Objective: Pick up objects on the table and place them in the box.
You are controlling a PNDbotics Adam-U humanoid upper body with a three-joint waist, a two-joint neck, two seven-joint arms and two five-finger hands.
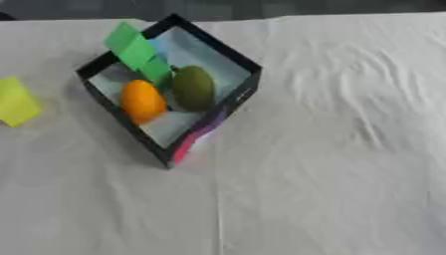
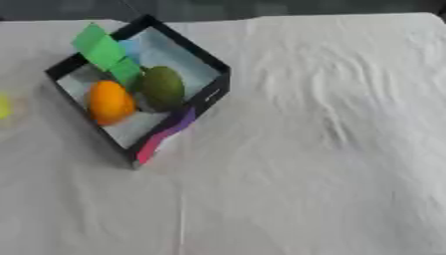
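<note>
One object is seen outside the box: a yellow piece lying on the white tablecloth at about nine o'clock from the box, near the left edge of the left eye view and well apart from the box wall. Inside the black-rimmed box an orange fruit and a green fruit are lain side by side, not quite touching, with a green folded strip propped over the rim at eleven o'clock. Neither hand is shown in either view, so no pose can be described and whether the fingers are released or clenched cannot be told. The yellow piece is judged the remaining pick. It would best be approached from above by the left hand, pinched across its narrow sides, lifted clear of the near wall, and lowered into the free floor at five o'clock of the fruits.
</note>
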